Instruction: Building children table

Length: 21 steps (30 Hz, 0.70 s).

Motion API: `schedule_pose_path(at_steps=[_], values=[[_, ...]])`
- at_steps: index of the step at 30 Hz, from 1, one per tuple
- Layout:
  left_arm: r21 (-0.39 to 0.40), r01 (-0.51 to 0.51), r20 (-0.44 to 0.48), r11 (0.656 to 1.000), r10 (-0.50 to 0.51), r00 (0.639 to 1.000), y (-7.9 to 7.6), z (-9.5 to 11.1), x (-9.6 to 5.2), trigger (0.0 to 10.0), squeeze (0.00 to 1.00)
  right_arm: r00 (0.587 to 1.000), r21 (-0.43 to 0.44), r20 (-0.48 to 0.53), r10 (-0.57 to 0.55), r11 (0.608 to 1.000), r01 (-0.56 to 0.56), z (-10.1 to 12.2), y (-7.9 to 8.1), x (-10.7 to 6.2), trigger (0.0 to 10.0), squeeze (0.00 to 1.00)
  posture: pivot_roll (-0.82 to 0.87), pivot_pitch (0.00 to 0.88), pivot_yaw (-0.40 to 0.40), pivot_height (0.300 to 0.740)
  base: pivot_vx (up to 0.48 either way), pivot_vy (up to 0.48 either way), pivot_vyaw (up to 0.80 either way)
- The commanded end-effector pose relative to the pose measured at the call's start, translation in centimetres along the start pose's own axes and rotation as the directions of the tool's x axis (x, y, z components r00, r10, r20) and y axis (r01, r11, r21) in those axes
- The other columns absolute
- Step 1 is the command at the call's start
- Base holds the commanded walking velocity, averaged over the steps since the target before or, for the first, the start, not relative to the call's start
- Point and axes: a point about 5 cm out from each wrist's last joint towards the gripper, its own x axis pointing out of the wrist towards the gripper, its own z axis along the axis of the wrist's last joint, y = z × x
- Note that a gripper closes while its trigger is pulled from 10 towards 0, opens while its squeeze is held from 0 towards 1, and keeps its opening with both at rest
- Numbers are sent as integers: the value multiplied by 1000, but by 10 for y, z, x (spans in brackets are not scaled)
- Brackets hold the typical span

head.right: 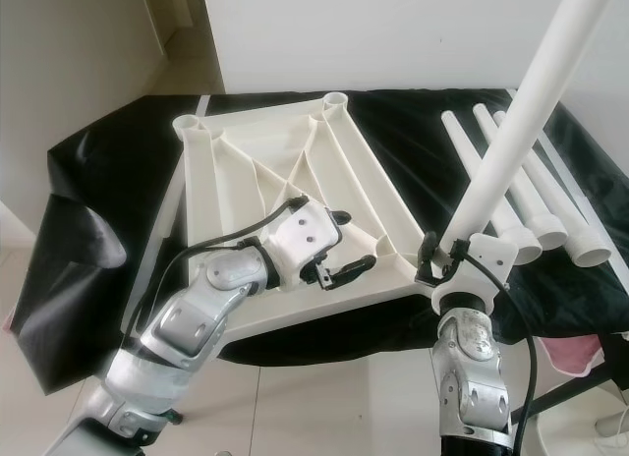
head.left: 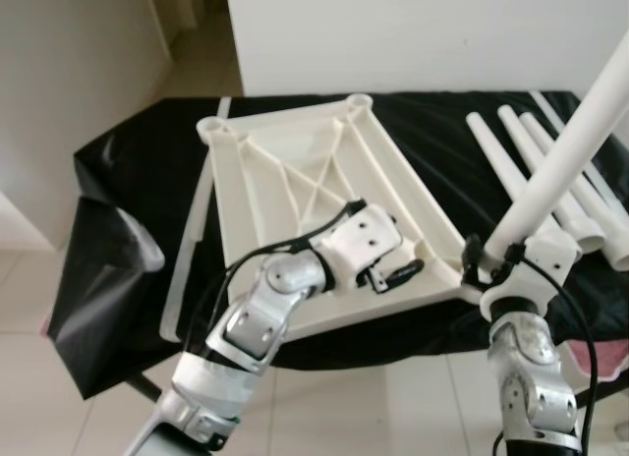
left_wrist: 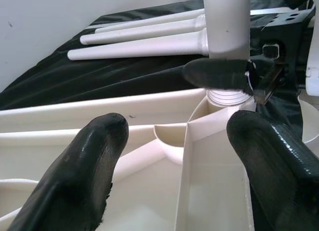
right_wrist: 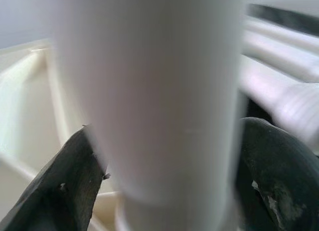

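Tabletop [head.left: 295, 181], white plastic and turned underside up so that its ribs and corner sockets are seen, is laid across the counter [head.left: 128, 210], which is draped in black sheeting. The panel is set at the middle of the left eye view, its far corners toward 12 o'clock and its near edge toward 6 o'clock.

The left claw [head.left: 398, 271] is held above the near part of the ribbed underside, its two black fingers [left_wrist: 79, 176] held apart with nothing between them, pointed toward 3 o'clock at the near right corner socket [left_wrist: 225, 97].

The right claw [head.left: 491, 259] is closed around a white leg [head.left: 580, 122] close to its lower end, with a finger pressed on each side of the tube in the right wrist view. The leg is held tilted, rising toward 1 o'clock, and its threaded lower end is placed at the corner socket; how deeply it is seated cannot be told.

Three more spare legs [head.left: 521, 171] are laid side by side on the black sheeting at 2 o'clock, apart from the tabletop.
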Motion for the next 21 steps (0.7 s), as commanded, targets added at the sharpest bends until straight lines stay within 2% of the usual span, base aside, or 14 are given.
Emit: schedule_pose_path(at_steps=[1,4,6,8,11,12,15,21], values=[[5,-21,-9,1000,22,1000,-1,-2,2,10000,0,998,5,-2,64,998,-64,1,4,3,10000,0,-123,46,44,740,0,0,0],[-2,-11,-13,1000,11,1000,-1,-4,2,10000,0,994,-10,-3,110,994,-110,1,4,7,10000,0,-124,43,40,740,0,0,0],[-70,44,-25,997,-46,999,-7,-6,2,10000,0,983,-13,-1,186,983,-186,1,5,9,10000,0,-126,40,34,740,0,0,0],[-152,132,7,980,-133,991,-19,-4,1,10000,0,965,-39,-1,263,964,-263,2,4,13,10000,0,-127,45,25,740,0,0,0],[-183,171,24,968,-170,985,-28,-5,0,10000,0,945,-59,-14,327,943,-327,0,5,18,10000,0,-118,50,13,740,0,0,0],[-183,171,24,968,-170,985,-28,-5,0,10000,0,945,-59,-14,327,943,-327,0,5,18,10000,0,-118,50,13,740,0,0,0],[-213,191,54,958,-184,982,-37,-7,-2,10000,0,910,-85,-33,414,906,-416,-3,6,22,10000,0,-95,51,-8,740,0,0,0],[-170,149,67,974,-139,988,-46,-20,-5,10000,0,859,-98,-50,509,854,-511,-9,7,22,10000,0,-75,41,-21,740,0,0,0]])
